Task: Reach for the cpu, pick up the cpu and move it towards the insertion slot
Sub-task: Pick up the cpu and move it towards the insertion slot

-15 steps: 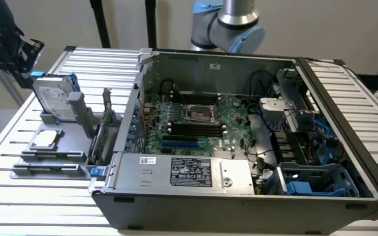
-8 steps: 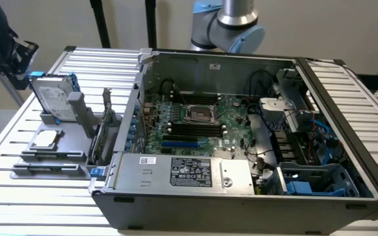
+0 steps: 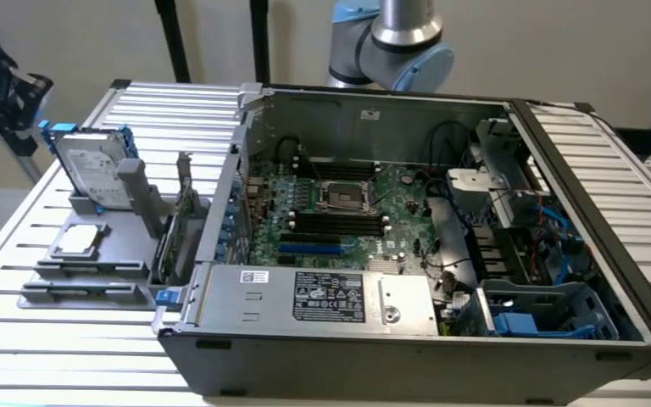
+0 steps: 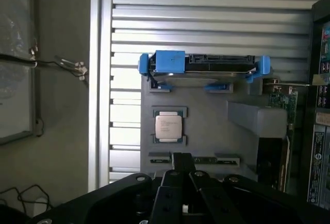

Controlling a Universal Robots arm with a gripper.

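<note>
Plainly, the cpu (image 4: 169, 125) has not been picked up. It lies flat, pale metal top upward, in its square nest on the grey holder tray (image 4: 206, 131). Nothing touches it. In the exterior view the cpu (image 3: 80, 241) sits on the exterior view's left, outside the computer case (image 3: 303, 348) and well apart from the insertion slot (image 3: 342, 197). The slot is the silvery-framed socket on the green board, further back inside the case.

The gripper (image 4: 181, 158) hangs above the tray, clear of the chip and off to the side where an empty bracket lies. Its jaws look drawn together with nothing between them (only their dark tips show from the wrist).

Beyond the chip on the same tray, the hard drive (image 4: 203, 64) stands on edge in its blue rails. The tray rests on the slatted table (image 3: 31, 339). At the far side of the scene, the arm (image 3: 399, 38) rises behind the case.

By my reading the work is at its very start. The reach is not complete, and the grasp and the carry to the socket are all undone.
</note>
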